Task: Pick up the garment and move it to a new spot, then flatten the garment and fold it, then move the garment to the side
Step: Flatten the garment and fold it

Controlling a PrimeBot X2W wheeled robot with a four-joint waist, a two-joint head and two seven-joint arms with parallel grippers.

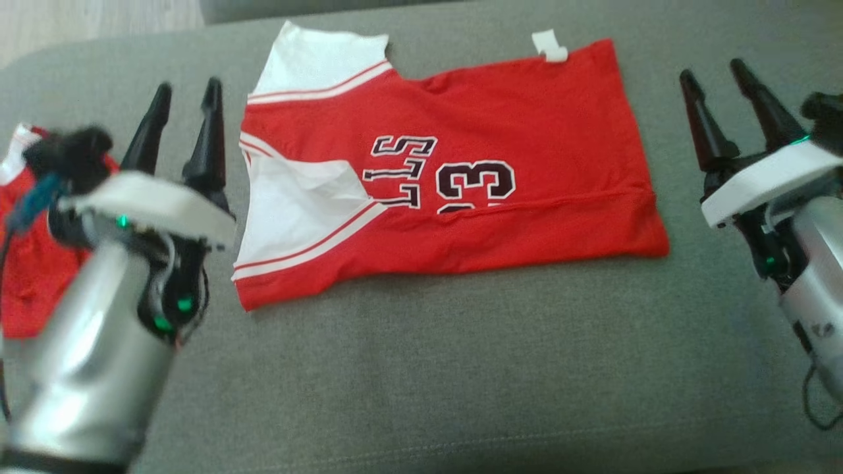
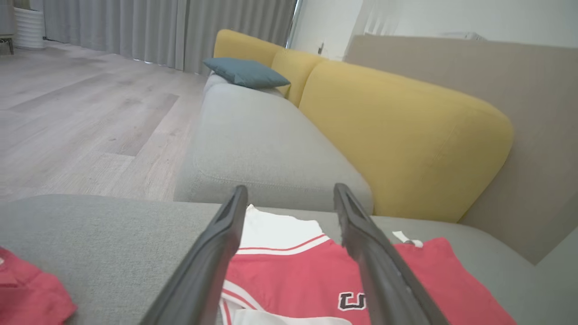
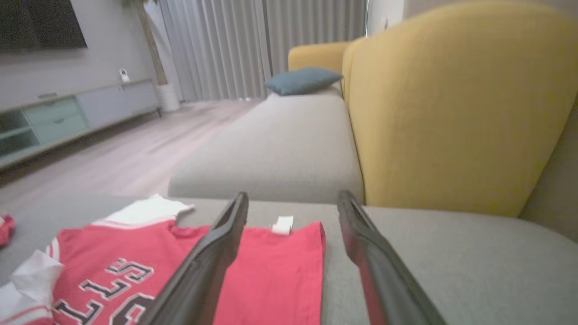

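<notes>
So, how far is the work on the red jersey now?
Looks done: the red jersey lies flat on the grey cushion, with its near long edge folded over part of the number. In hand: nothing; the left gripper and the right gripper hover open on either side. Left: any further folds, then moving it aside.

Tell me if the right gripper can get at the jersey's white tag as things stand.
Probably yes. The right gripper hovers open beside the jersey, and bare grey cushion lies between its jaws and the white tag.
</notes>
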